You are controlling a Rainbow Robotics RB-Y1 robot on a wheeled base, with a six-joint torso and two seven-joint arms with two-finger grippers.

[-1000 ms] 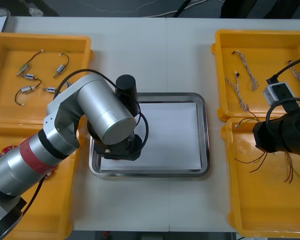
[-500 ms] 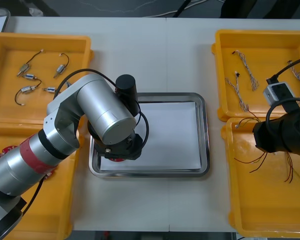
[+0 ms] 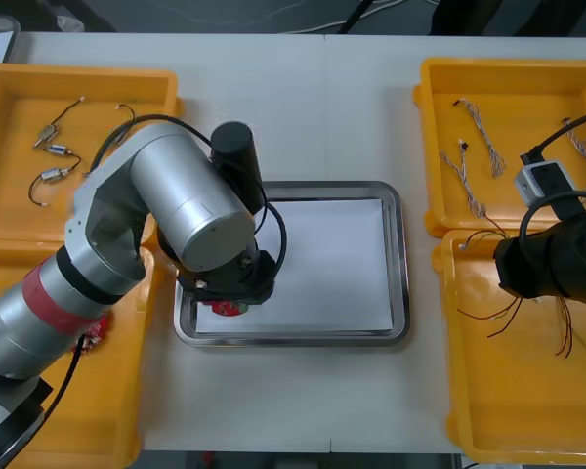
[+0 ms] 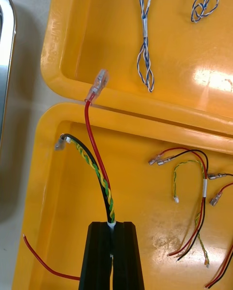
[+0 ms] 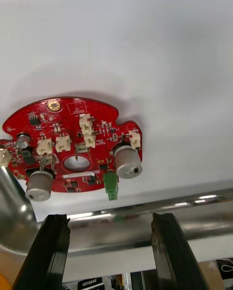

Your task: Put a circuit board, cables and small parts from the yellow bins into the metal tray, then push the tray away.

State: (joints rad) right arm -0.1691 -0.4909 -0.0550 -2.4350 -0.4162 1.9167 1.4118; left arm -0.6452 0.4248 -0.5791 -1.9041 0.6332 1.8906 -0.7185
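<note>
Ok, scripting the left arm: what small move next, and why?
Probably lift the left end effector off the tray: it is open and the circuit board lies free on the white inside. The right end effector, over a yellow bin, holds a cable.

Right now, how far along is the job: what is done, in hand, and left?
Done: the circuit board lies in the metal tray, at its near left corner, with the left claw open beside it. In hand: the right claw is shut on a red and yellow cable over a right yellow bin. Left: that cable, the small metal parts in the far left bin, then pushing the tray.
</note>
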